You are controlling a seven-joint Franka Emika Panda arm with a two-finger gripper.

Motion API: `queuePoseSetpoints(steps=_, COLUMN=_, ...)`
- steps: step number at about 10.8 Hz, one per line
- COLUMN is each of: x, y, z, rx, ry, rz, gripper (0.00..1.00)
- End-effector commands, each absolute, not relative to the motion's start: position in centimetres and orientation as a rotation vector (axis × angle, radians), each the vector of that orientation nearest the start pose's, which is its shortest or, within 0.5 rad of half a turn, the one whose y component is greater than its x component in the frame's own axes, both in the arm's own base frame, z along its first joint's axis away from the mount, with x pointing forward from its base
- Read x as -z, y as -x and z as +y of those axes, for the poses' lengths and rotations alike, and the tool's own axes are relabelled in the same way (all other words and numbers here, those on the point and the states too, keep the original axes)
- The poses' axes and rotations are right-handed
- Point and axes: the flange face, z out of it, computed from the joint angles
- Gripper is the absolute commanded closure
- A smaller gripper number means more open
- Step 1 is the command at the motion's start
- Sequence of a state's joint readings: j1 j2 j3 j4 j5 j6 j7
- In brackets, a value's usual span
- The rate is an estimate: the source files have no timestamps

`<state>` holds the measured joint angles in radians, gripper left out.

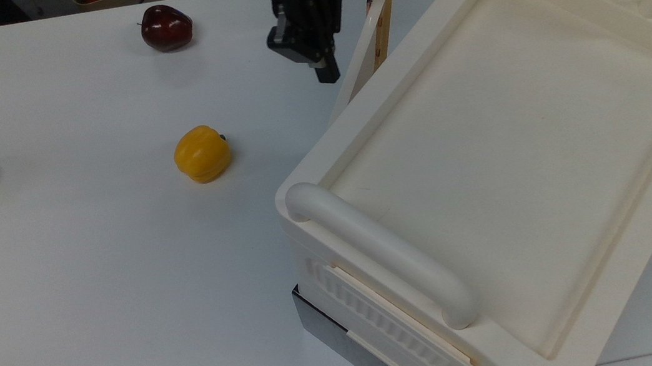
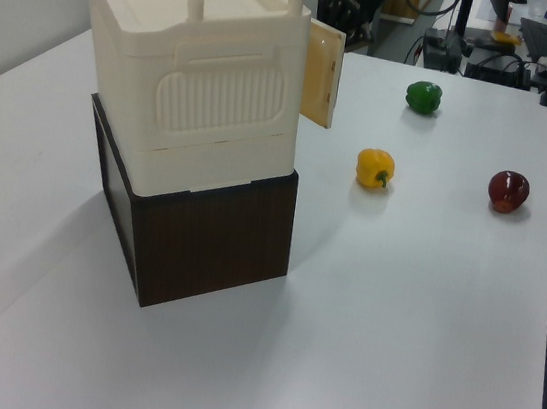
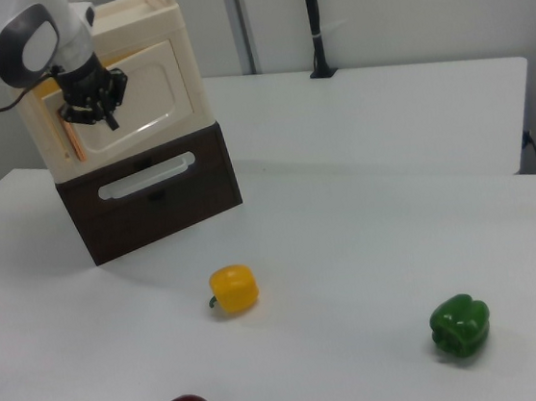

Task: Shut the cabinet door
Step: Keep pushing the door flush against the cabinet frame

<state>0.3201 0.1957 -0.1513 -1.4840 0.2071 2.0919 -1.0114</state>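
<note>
**Cream door nearly shut**

Cream-white cabinet door stands slightly ajar from the cabinet, hinged at its side. The gripper hangs just beside the door's outer face; it is clenched. A yellow pepper lies near the cabinet.

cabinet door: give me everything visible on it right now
The cabinet door is a thin, flat, cream-white panel that looks like plastic, its inner face tan with small dark marks near the free edge. A copper-coloured handle strip runs along that edge. It is hinged upright to the cabinet and stands partly open at a narrow angle, not latched. The gripper sits at its outer face; whether they touch cannot be told.
</note>
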Motion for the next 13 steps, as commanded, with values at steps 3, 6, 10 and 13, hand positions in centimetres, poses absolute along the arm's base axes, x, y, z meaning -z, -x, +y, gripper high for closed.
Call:
queuePoseSetpoints(steps=3, x=-60.9, y=-62.5, z=17.9, rx=0.655, ry=2.611, rz=-1.573, gripper=1.0)
queuePoseSetpoints(steps=6, x=-60.7, y=-62.1, z=19.7, rx=0.652, ry=2.614, rz=-1.539, gripper=1.0)
queuePoseSetpoints(steps=10, x=-60.4, y=-62.0, z=21.1, rx=0.649, ry=2.654, rz=-1.42, gripper=1.0)
queuePoseSetpoints(steps=13, x=-61.5, y=-62.9, z=22.0, rx=0.688, ry=2.702, rz=-1.267, gripper=1.0)
